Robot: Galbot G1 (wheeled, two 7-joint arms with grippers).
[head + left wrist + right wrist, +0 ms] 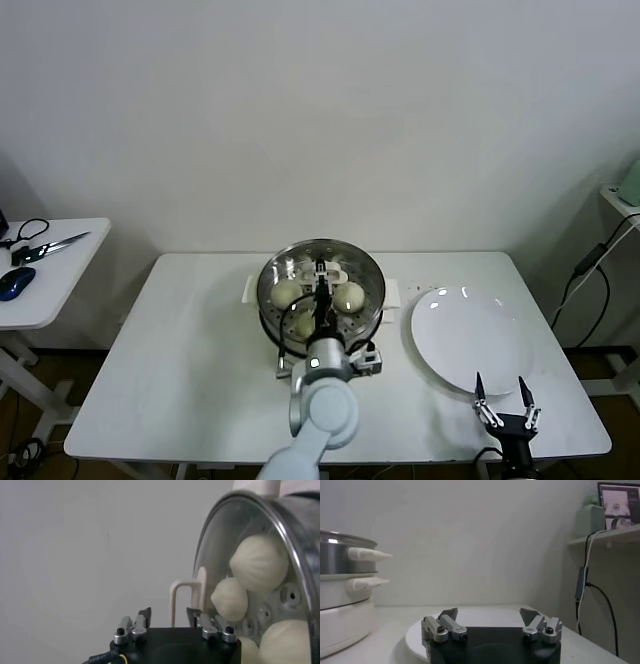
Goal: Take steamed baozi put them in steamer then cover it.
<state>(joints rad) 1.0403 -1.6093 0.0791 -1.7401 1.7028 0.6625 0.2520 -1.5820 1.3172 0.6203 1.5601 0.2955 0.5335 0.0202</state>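
Left claw (322,292): nearest the head camera, this arm reaches over the steamer's near rim; the wrist view shows its dark fingers (144,615) parted with the lid's handle between them, so it is letting go.
Right claw (503,392): parked low at the near right of the surface, just in front of the plate, its two pointed fingers spread wide and holding nothing.
Steamed baozi (287,292): all inside the steamer. The head view shows three clearly, with the arm covering part of the tray; the left wrist view shows what looks like four, one only as a sliver at the frame edge.
Steamer (270,272): sits mid-surface toward the back, covered.
Plate (470,340): right of the steamer, bare.
Lid: visible on top of the steamer.
Progress: loading looks finished, judging by the bare plate and the full tray; the lid is on, and letting go of it and withdrawing the arm is what remains.
Baozi texture: matte cream-white dough, rounded, with faint pleat lines running toward the top; likely soft and easily dented.
Steamer material: polished steel wall that mirrors its surroundings, a perforated tray floor with round holes, cream plastic side handles (367,554) and a cream base.
Plate material: glossy white, flat and round, catching small highlights.
Surface (190,370): plain white, smooth, rectangular.
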